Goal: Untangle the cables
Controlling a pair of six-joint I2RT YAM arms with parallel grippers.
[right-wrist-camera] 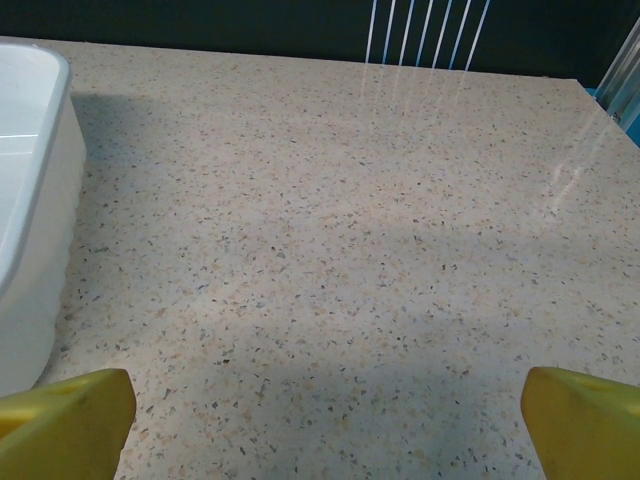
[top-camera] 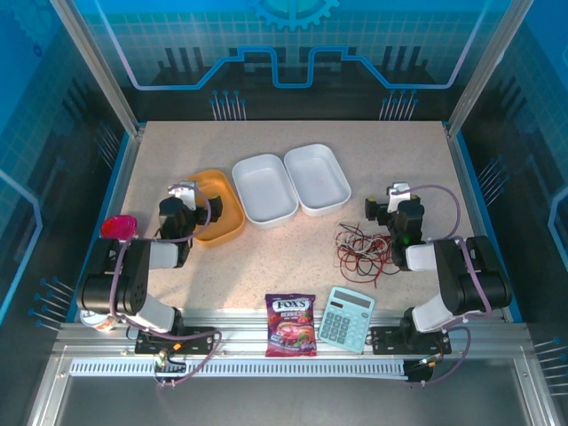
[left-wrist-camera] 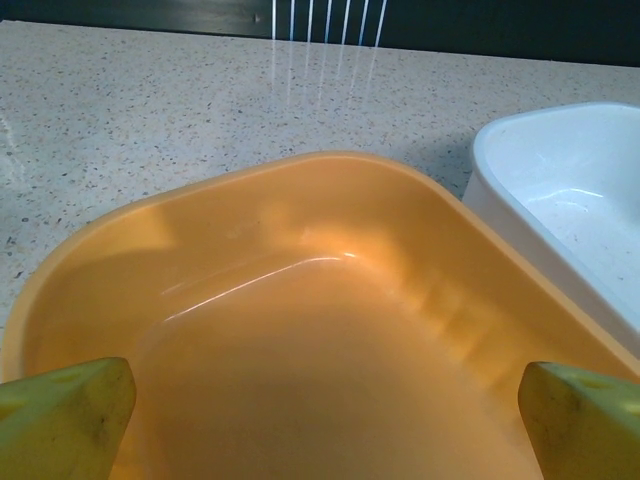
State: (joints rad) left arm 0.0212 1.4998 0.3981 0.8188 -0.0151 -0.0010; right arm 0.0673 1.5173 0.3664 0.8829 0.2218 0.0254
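- Cables [top-camera: 362, 251] first: a loose heap of red, black and pale strands lies on the table [right-wrist-camera: 350, 250]. It sits just left of the right arm's wrist, nearer the bases than the white tubs [top-camera: 264, 189], and apart from the candy bag [top-camera: 291, 325] and the calculator [top-camera: 346, 319].
- Right gripper [top-camera: 395, 193] hangs just beyond the heap with its jaws spread wide and nothing between them. Its yellow fingertips [right-wrist-camera: 70, 420] frame bare speckled table, with a white tub wall off to the left.
- Left gripper [top-camera: 182, 191] is spread wide too, and empty. It is poised over the orange tub [left-wrist-camera: 250, 170], well apart from the heap.
- My read is that no strand has been freed yet, so the step in hand is the first reach.
- The right arm looks best placed for it, though it would need to draw back towards its base and tip down onto the heap.
- Go for an outer loop at the heap's edge, not the dense middle, and pinch a single strand.
- These wires are very thin, so come in low and close fully, or the strand will likely slip out.
- Lift slowly and watch what follows. If the whole heap rises, bring the left arm over to pin the rest.
- Pull sideways towards the open table on the left, away from the arm's own hose, where a loop could snag.
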